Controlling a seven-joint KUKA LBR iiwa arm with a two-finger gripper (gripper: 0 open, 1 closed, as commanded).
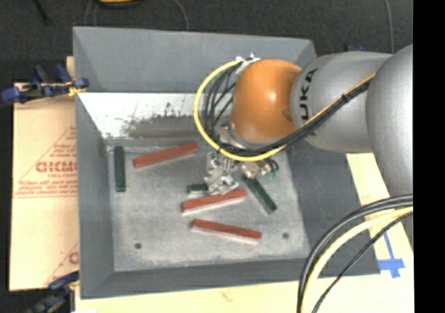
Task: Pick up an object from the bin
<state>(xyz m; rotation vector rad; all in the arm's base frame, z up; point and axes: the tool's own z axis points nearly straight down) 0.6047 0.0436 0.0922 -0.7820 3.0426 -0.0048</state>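
My gripper (221, 178) hangs low in the middle of the bin, under the orange wrist cover. Its metal fingertips sit just above a red-brown bar (213, 202) that lies across the bin floor. A small dark green piece (197, 188) lies right at the fingertips' left side. Another dark green bar (263, 197) lies slanted just to the right of the gripper. Whether anything is between the fingers I cannot make out.
A second red-brown bar (226, 229) lies nearer the front wall, and a third (165, 156) lies toward the back left. A dark green bar (119, 168) lies upright along the left wall. The arm and its cables cover the bin's back right.
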